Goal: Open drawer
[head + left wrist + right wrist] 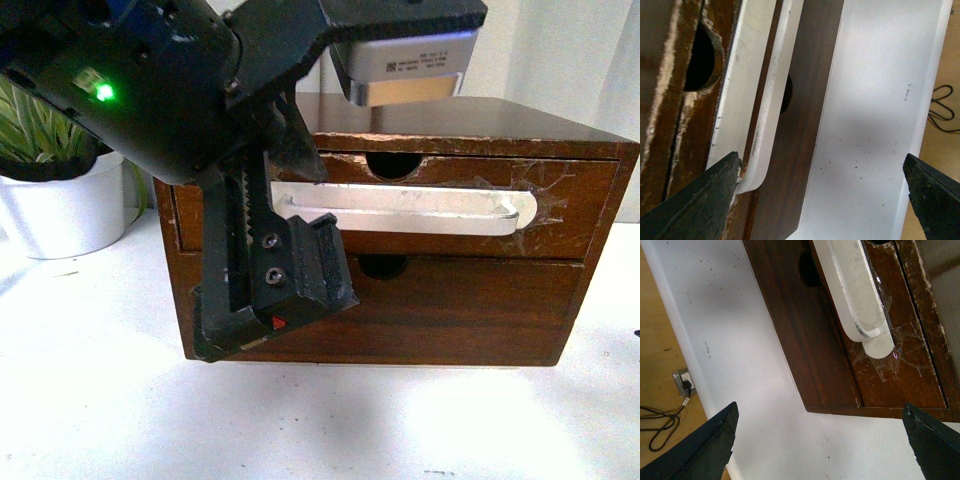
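Left fingers (705, 200): spread wide, gripping nothing. One tip sits at the rounded left end of the white bar handle (400, 210), touching it or just beside it; cannot tell which. The other tip is well apart, out over the worktop (300, 420). Judgement: the gap is set across the bar so that closing would pinch its end for a pull.

Right fingers (710, 445): also spread, empty. They hang off the handle's right end and touch nothing. Judgement: the right arm is parked clear and the left arm does the work.

The drawer (450, 245) is the upper one of two in a dark wooden cabinet (450, 120) at the far side of the worktop. It looks shut, its front level with the lower drawer (450, 300). A half-round finger notch (393, 165) sits above the bar. Clear tape (890, 360), wrinkled, holds the bar's ends to the wood. Judgement: the tape is the weak point, so a sharp tug could peel the bar off.

Markings:
- A grey module (400, 60) on a black bracket carries a small printed label, too small to read.
- A red triangle mark (279, 322) is on the left gripper's body.
- A green light (103, 93) is lit on the arm.
- No brand can be read.

A white plant pot (60, 210) stands far left.
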Motion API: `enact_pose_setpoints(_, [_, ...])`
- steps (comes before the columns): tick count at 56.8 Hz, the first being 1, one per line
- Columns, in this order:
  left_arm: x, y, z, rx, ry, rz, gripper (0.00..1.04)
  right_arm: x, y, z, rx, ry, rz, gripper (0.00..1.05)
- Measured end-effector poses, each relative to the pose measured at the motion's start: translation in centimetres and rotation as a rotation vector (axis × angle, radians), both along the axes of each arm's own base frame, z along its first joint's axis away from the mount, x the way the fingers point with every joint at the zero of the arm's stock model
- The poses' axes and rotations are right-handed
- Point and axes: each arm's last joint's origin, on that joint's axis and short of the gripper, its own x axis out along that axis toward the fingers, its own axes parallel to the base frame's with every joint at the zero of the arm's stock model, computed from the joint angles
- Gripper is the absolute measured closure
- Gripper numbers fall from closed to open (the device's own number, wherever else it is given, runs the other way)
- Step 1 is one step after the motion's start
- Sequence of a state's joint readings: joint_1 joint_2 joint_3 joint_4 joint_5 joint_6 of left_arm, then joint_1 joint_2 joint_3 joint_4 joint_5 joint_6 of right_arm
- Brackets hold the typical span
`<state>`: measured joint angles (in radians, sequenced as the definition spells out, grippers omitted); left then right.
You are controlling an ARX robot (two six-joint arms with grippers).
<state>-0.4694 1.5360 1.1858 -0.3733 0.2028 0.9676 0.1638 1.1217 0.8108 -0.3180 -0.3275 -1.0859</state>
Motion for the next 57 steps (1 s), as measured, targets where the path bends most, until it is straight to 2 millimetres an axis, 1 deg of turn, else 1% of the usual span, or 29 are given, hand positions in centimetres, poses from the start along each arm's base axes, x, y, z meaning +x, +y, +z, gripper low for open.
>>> enact_pose_setpoints(4, [0.4, -0.2, -0.7, 0.017, 0.029, 0.002, 0.06, 0.0, 0.0, 0.0, 0.003, 0.001, 0.003, 0.09])
enact_pose_setpoints(8, [0.7, -0.3, -0.9, 0.028, 0.033, 0.009, 0.06, 0.0, -0.1, 0.0, 0.004, 0.002, 0.001, 0.09])
enact_pose_setpoints(28, [1.9, -0.6, -1.5, 0.062, 0.024, 0.029, 0.06, 0.3, -0.1, -0.2, 0.009, 0.004, 0.001, 0.09])
enact_pose_setpoints(38, [2.0, -0.8, -1.7, 0.081, 0.036, 0.024, 0.06, 0.5, 0.1, -0.5, 0.005, 0.013, 0.006, 0.09])
enact_pose_setpoints(49, [2.0, -0.9, -1.8, 0.088, 0.041, 0.018, 0.06, 1.1, 0.7, -1.1, 0.000, 0.031, 0.013, 0.09])
enact_pose_setpoints(57, [2.2, -0.9, -1.9, 0.086, 0.040, 0.018, 0.06, 1.5, 1.6, -1.7, 0.007, 0.049, 0.028, 0.09])
